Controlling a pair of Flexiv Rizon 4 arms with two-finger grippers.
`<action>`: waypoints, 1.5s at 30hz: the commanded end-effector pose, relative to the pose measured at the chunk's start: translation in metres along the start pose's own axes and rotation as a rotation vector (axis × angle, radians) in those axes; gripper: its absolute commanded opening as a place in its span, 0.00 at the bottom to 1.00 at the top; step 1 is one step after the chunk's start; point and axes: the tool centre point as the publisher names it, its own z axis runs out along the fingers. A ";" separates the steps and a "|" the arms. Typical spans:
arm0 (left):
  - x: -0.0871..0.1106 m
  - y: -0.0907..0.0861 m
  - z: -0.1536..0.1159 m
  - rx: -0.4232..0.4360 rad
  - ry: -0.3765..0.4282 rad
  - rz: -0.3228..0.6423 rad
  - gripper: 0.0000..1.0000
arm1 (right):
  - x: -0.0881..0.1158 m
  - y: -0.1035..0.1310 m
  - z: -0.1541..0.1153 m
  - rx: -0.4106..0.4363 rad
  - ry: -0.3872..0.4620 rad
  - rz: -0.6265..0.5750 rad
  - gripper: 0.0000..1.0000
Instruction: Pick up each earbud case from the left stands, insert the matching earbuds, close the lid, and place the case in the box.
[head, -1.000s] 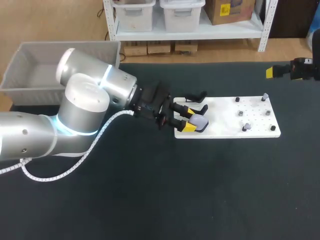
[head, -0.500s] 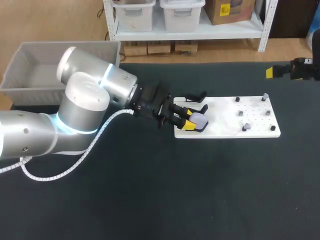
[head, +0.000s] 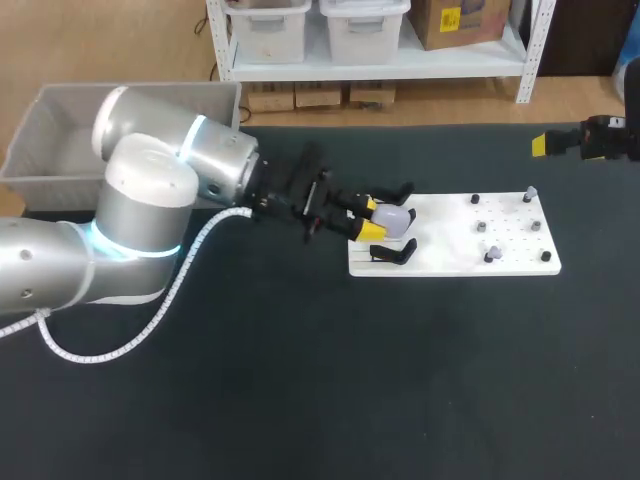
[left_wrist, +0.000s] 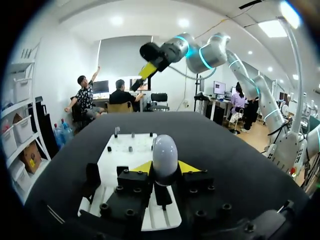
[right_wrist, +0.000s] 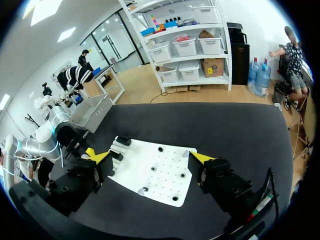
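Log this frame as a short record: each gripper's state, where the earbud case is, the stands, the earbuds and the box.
left gripper: shut on the pale lavender egg-shaped earbud case
case position: over the flat white board, over the middle one of the three black stands
upper stand: no case
lower stand: no case
small earbuds: on the board's right half
right gripper: open, holding nothing, off the board's far right corner
grey plastic box: table's left, no case visible

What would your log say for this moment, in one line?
left pincer: shut on earbud case | right pincer: open, away from board
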 end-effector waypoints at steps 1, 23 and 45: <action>-0.019 -0.023 -0.015 -0.053 -0.059 0.034 0.00 | 0.000 -0.001 0.000 -0.002 0.000 -0.001 1.00; -0.064 -0.031 -0.010 -0.056 -0.243 0.083 0.00 | 0.000 -0.001 0.000 -0.002 0.000 -0.001 1.00; -0.062 -0.030 -0.010 -0.030 -0.242 0.075 0.00 | 0.001 0.022 -0.008 -0.031 -0.039 -0.048 1.00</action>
